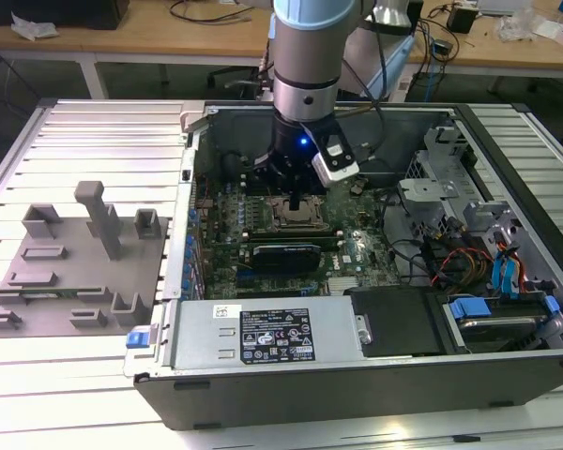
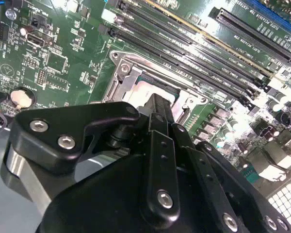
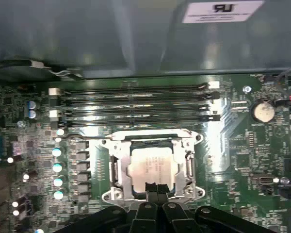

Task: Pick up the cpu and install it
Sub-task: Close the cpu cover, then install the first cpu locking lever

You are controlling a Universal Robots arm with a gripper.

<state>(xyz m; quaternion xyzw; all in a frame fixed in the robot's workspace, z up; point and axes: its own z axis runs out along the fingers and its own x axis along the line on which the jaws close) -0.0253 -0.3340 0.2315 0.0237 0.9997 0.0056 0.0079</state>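
Observation:
The cpu, a silvery square chip, lies flat inside the metal socket frame on the green motherboard. In the second wrist view the cpu shows just past the black fingers. My gripper hangs right over the near edge of the chip, its two fingertips pressed together with nothing between them. In the exterior view the gripper reaches down into the open computer case, directly above the socket.
Memory slots run beside the socket, and a coin battery sits on the board. A grey plate with upright blocks lies at the exterior view's left. The power supply and a drive cage with cables crowd the case.

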